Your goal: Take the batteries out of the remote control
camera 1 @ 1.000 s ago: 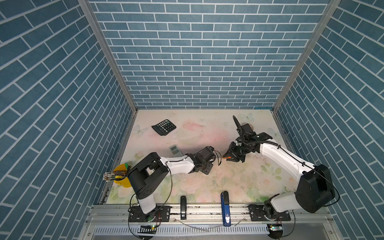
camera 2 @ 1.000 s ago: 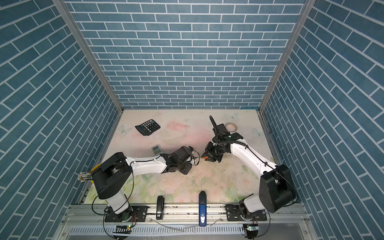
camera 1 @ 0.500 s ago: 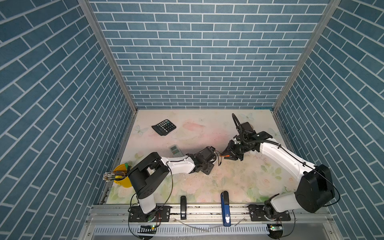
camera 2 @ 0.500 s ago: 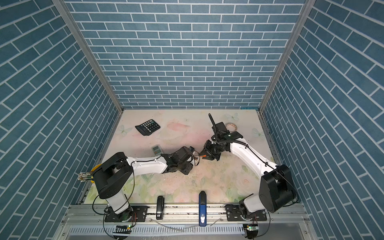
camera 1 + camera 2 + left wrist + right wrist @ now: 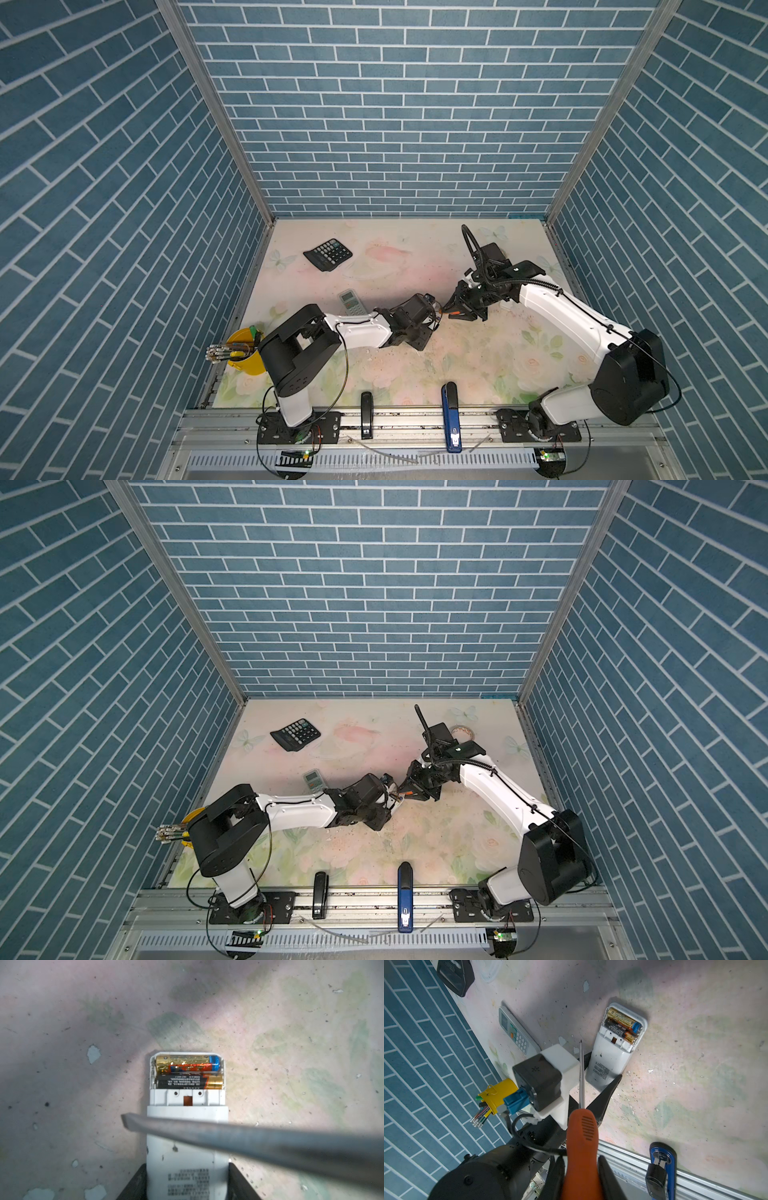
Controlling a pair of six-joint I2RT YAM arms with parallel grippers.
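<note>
Clamping remote (image 5: 187, 1157), left jaws leave batteries (image 5: 187, 1070) bare at its far edge — right jaws hold screwdriver (image 5: 582, 1126).

screwdriver (image 5: 259, 1145) shaft blurred across white remote (image 5: 187, 1159), its labelled end cut off, print unreadable

two batteries (image 5: 188, 1072) are seated side by side in the open end of the remote control (image 5: 187, 1142). in the left wrist view, the screwdriver (image 5: 249, 1138) shaft is seen crossing over the remote's body. a second remote (image 5: 351, 302) is placed to its left, a calculator (image 5: 327, 254) farther back.
</note>
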